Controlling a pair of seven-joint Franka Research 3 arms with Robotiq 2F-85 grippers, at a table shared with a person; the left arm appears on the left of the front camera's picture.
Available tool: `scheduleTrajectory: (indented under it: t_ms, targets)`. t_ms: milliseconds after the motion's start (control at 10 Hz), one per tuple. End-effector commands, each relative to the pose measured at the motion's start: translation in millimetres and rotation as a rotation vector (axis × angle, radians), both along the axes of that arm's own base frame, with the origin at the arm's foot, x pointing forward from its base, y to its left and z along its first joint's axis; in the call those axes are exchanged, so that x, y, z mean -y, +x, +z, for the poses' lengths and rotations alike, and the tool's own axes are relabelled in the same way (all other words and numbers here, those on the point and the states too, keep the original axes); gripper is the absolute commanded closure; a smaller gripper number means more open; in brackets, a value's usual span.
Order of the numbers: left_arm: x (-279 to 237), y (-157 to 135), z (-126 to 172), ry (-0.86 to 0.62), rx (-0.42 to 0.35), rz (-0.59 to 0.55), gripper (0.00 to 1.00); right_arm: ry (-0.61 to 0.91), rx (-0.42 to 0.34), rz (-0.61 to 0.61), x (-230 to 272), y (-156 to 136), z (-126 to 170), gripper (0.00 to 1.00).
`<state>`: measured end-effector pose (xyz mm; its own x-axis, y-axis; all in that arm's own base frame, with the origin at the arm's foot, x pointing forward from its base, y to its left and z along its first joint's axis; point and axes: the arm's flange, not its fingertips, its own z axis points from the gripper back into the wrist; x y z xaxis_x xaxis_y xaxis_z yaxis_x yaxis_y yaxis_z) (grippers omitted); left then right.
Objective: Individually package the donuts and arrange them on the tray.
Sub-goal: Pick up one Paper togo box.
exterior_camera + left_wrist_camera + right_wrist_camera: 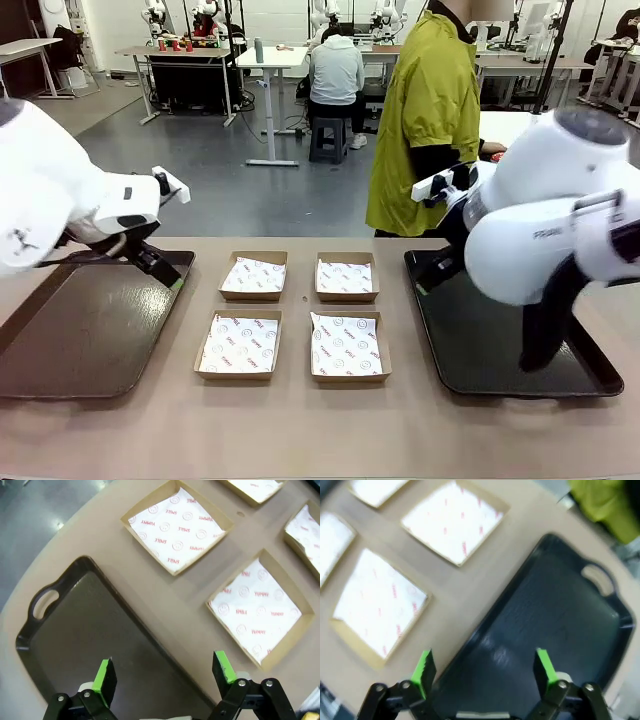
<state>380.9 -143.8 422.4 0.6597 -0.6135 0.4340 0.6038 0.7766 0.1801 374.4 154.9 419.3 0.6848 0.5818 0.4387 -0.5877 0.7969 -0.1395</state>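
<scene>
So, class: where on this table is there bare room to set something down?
Bare: the left tray under the open left hand, the right tray under the open right hand, and the table strip nearest the camera. Crowded: the middle, with four paper-lined boxes.

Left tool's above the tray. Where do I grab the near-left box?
Take the near-left box by its left wall, the side nearest the left tool, coming straight down, one finger inside, one outside. It lies flat and open-topped with low thin walls, and looks too wide to span.
</scene>
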Motion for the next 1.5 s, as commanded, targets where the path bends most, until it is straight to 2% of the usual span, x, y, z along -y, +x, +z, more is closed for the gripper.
scheduleTrajectory:
  t_ms: [0, 300, 500, 600, 1200, 1400]
  targets:
    - [-59, -130, -23, 0.019, -0.048, -0.026, 0.0, -0.021, -0.071, -0.013, 49, -116, 2, 0.0]
    - [-75, -173, -20, 0.009, -0.109, -0.057, 0.0, -0.073, -0.137, -0.014, 62, -173, 5, 0.0]
    - [-76, -182, -27, -0.02, -0.117, -0.055, 0.0, -0.072, -0.139, -0.034, 69, -170, -2, 0.0]
    - [-35, -65, 74, 0.035, -0.129, -0.036, 0.0, -0.079, -0.158, -0.004, 32, -93, 86, 0.0]
    - [-35, -68, 74, 0.032, -0.144, -0.038, 0.0, -0.083, -0.168, -0.005, 34, -97, 87, 0.0]
    - [-52, -53, 82, -0.538, -0.371, 0.02, 0.0, 0.408, -0.29, -0.039, 62, -93, 87, 0.0]
